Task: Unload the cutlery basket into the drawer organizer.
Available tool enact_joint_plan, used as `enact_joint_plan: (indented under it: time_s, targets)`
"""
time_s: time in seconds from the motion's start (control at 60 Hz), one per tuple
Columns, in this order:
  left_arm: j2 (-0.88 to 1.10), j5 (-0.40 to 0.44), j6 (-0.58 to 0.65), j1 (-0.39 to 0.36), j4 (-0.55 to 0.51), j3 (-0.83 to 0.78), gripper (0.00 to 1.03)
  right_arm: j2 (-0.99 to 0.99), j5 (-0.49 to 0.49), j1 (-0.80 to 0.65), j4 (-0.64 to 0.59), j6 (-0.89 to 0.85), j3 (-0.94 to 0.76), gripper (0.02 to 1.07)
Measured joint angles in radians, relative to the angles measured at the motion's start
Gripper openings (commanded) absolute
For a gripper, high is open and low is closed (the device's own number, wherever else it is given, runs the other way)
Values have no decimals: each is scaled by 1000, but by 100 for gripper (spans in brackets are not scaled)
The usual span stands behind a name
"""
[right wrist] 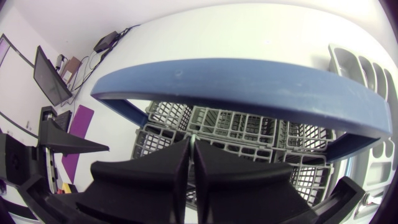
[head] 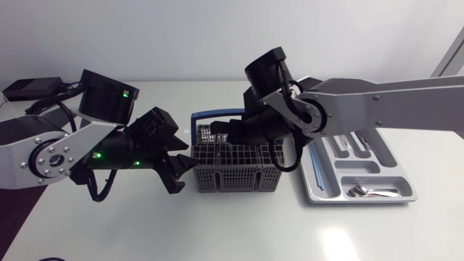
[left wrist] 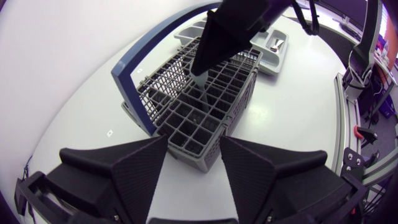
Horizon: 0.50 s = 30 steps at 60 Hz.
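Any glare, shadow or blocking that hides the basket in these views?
Head view: soft glare on the table, right end effector covers part of the basket. Left wrist view: even light, pale utensil visible. Right wrist view: dark fingers and blue handle cover many cells.

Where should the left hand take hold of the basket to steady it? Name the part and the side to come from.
Grip the basket's grey end wall nearest the left hand, coming from that end. Its fingers stand open facing it, and the thin mesh wall should fit between them. Avoid the blue handle: the right hand is close by, shut on a pale utensil.
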Motion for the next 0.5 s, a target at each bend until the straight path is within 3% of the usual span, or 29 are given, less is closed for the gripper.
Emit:
enact_joint_plan:
  time_s: [0.5]
  targets:
    - [0, 0, 0, 0, -1, 0, 59, -138, -40, 26, -39, -70, 0, 8]
